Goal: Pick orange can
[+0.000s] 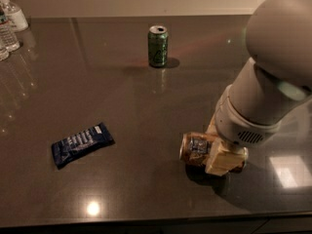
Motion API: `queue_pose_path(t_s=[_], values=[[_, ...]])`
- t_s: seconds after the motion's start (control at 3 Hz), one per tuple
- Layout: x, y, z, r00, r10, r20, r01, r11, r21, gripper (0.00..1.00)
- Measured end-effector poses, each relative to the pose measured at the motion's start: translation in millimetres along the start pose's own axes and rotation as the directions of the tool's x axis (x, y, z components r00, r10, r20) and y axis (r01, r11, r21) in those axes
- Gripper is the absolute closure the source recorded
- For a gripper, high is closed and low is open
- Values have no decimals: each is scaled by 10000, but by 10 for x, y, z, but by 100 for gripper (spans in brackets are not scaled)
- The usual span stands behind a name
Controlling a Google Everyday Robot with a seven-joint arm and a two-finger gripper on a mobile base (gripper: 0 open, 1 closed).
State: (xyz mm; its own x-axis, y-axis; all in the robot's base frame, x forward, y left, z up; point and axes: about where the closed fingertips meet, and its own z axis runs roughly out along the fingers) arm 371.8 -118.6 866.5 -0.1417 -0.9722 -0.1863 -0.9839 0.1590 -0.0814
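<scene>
Task stage: reach done, judging by the gripper (218, 149) set down over the orange can (195, 149); cannot tell whether the lift has begun.
Done so far: gripper brought onto the right thing, not the green can (158, 46).
Left to do: make sure of the hold and have the can well clear of the table (122, 96).
Gripper place: at about 4 o'clock from the table's middle, low at the table top, across the right-hand part of the can's body, under the big grey arm (263, 96).
Gripper state: cannot tell whether clamped on the can or only set around it.
Orange can place: at about 4 o'clock from the middle, low at the table top, with a shadow close under it; cannot tell whether resting on the surface or just lifted off it.
Orange can pose: lying on its side, not upright.
Long axis: roughly along the 9-to-3 o'clock line, nearly level with the table's near edge.
Facing: one silver end toward 9 o'clock, in plain sight; other end toward 3 o'clock, partly visible just past the gripper; top or bottom not told apart.
Grip line: across the can's body, judged suitable for a can lying this way.
Other things: green can upright at 12 o'clock, dark snack wrapper (81, 143) at 8 o'clock, bottles (9, 23) at 10 o'clock, all well apart from the gripper.
</scene>
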Motion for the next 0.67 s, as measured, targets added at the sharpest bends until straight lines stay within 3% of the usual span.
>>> queue_pose_path(t_s=[0.33,0.67], values=[[-41,-143,-313,9999,-64,124,62,9998,190,100],[-62,-339,-730,9995,-150,267,136,9986,515,100]])
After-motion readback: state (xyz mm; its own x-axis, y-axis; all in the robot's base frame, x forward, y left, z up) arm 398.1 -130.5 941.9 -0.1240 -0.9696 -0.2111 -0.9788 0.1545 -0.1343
